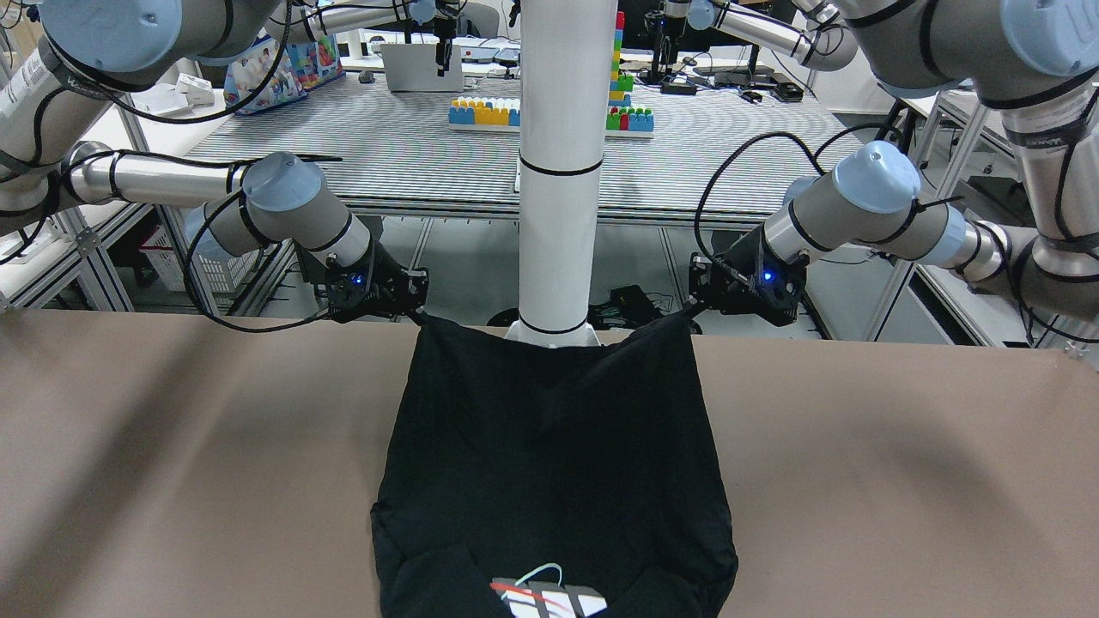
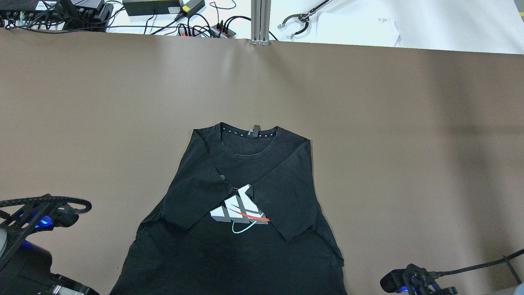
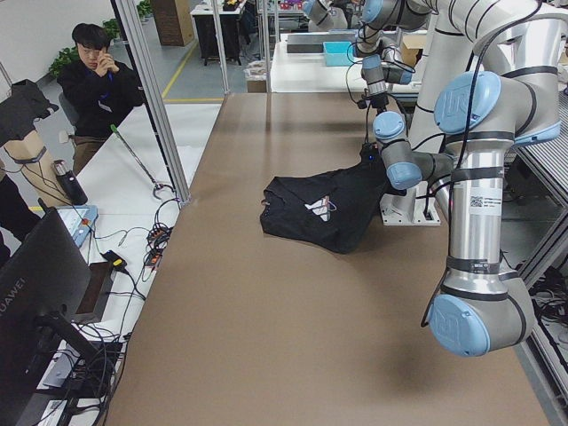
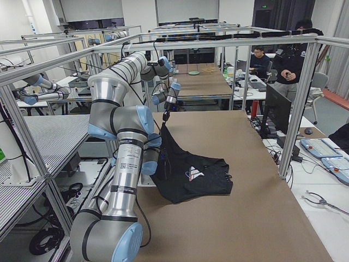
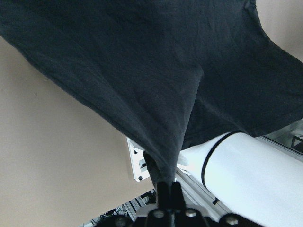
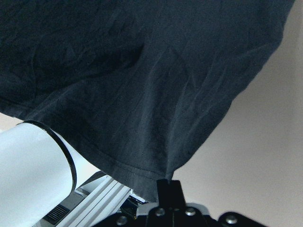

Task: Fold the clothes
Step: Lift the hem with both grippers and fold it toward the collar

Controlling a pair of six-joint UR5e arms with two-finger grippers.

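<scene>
2 sleeves [image 2: 192, 200] lie folded in across the chest of a black T-shirt [image 2: 245, 254], their cuffs on either side of the printed logo [image 2: 239, 209]. That part of the job looks done. The shirt sits face up near the middle of the brown table [image 1: 172, 446], with its collar [image 2: 249, 139] pointing away from the robot and its lower half reaching to the robot's edge.

At that edge, the hem [image 6: 142, 165] is off the surface. The left gripper [image 5: 166, 185] is clenched on 1 corner of it and the right gripper [image 6: 168, 184] on the other. Each wrist camera shows dark cloth drawn to a point between closed fingers. The 2 arms stand on either side of the white column [image 1: 558, 172], and the cloth rises from the table towards them like a ramp.

What is left, by the look of it, is the body fold — carrying the raised hem over the folded-in sleeves toward the collar, then letting go. That puts the task at about its midpoint. Whether 1 such fold will be enough or a 2nd will be needed cannot be read from here. A man in dark clothes sits at the far side, phone to his ear.
</scene>
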